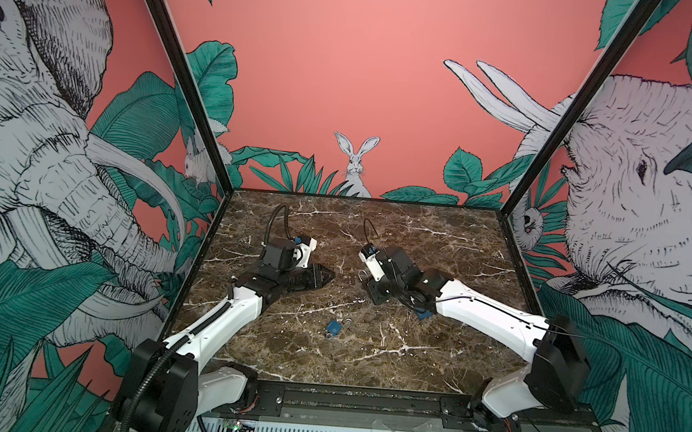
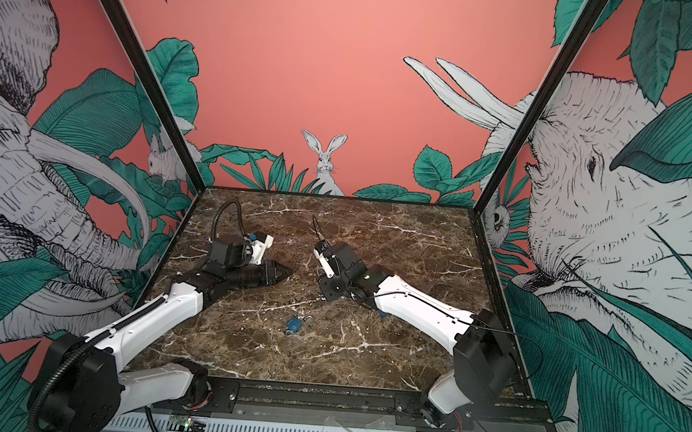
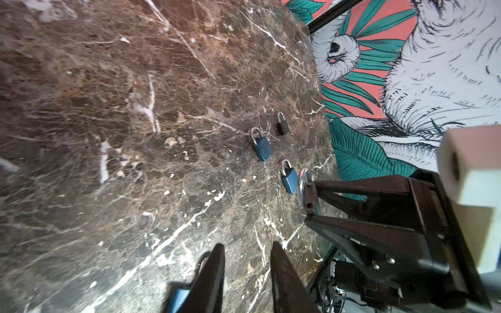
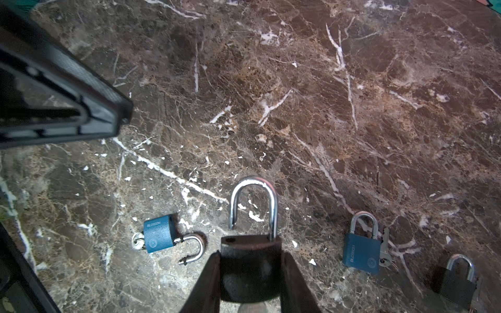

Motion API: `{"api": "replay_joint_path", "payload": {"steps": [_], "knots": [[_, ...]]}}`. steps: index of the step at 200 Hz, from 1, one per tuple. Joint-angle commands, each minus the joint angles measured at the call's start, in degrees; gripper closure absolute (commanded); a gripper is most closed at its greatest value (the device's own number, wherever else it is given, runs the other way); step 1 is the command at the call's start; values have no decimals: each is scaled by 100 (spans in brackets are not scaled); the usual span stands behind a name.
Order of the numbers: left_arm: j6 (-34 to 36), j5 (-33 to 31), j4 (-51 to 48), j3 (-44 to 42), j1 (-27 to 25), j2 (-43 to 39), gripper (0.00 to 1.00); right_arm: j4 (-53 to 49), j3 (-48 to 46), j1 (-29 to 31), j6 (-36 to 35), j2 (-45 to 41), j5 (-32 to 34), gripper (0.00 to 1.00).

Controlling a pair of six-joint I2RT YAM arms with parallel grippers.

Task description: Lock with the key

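Obs: right gripper (image 4: 250,254) clenched on dark padlock (image 4: 250,267) with its shackle sprung open, near the middle of the table (image 1: 430,356), at 3 o'clock from left gripper (image 3: 247,244) — jaws apart, nothing between. Blue padlock (image 1: 334,328) lies at that gripper's 6 o'clock — shackle open, key (image 4: 138,242) in it.

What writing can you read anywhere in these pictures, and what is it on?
"BLOSSOM": body of the blue padlock with the open shackle, in the right wrist view.
"BLOSSOM": body of the other blue padlock, key beside it.
Round emblems on both: too small to read.
No writing visible on the held dark padlock or the small black padlock.
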Motion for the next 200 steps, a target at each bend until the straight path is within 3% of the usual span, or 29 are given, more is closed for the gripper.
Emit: {"api": "replay_joint_path", "payload": {"steps": [1,71,200], "knots": [[-155,276,564,229,-250,168,68,170,-76,-19,100,-165,-191,88],[-449,434,1355,576,-707,922,68,154,-40,-10,128,-193,-301,89],[-565,576,1690,687,-815,1393,75,117,90,-10,48,-175,-311,89]]}}
